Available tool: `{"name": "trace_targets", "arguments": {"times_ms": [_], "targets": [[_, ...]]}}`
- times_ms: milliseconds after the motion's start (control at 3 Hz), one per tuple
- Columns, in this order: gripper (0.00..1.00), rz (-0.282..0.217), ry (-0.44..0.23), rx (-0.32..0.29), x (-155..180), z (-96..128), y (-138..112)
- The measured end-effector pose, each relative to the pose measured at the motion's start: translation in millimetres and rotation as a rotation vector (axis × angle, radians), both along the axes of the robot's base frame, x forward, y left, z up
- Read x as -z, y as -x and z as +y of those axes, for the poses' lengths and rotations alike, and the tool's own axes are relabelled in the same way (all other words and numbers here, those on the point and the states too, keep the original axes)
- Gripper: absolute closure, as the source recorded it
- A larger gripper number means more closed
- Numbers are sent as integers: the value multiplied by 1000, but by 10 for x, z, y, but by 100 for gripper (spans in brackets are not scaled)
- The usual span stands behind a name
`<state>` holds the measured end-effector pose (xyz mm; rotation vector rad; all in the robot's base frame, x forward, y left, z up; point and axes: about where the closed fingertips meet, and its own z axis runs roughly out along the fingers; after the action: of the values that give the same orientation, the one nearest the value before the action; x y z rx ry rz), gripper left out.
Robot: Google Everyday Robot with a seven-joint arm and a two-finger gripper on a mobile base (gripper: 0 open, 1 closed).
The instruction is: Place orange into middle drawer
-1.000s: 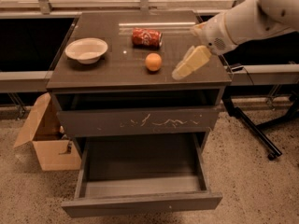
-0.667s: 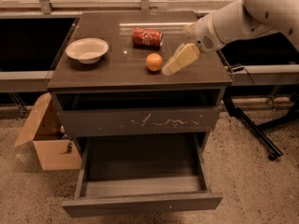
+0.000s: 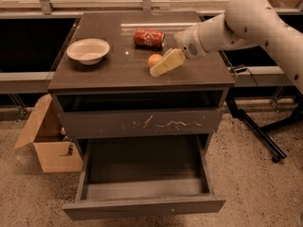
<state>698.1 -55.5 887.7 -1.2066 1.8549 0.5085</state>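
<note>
The orange [image 3: 152, 58] sits on the dark cabinet top [image 3: 113, 70], just in front of the red soda can [image 3: 148, 38]. My gripper [image 3: 161, 68] reaches in from the right on the white arm [image 3: 246, 22]. It is low over the top and right against the orange's right front side, covering part of it. The middle drawer [image 3: 144, 206] is pulled out wide below, with a plain front and a bare grey floor [image 3: 144, 167].
A white bowl [image 3: 88, 50] stands at the left of the cabinet top. The drawer above the open one has a scratched front [image 3: 142, 123] and is shut. A cardboard box [image 3: 49, 143] stands on the floor at the left. A black stand's legs [image 3: 258, 131] are at the right.
My gripper has moved left across the cabinet top, from a gap to the right of the orange to right against it. The orange, can and bowl have not moved.
</note>
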Motion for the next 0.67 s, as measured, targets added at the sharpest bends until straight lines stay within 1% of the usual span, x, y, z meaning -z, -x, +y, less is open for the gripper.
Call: {"name": "trace_targets", "arguments": {"times_ms": [333, 667], "targets": [[0, 1, -13, 18, 129, 53, -110], [0, 11, -24, 39, 297, 60, -217]]}}
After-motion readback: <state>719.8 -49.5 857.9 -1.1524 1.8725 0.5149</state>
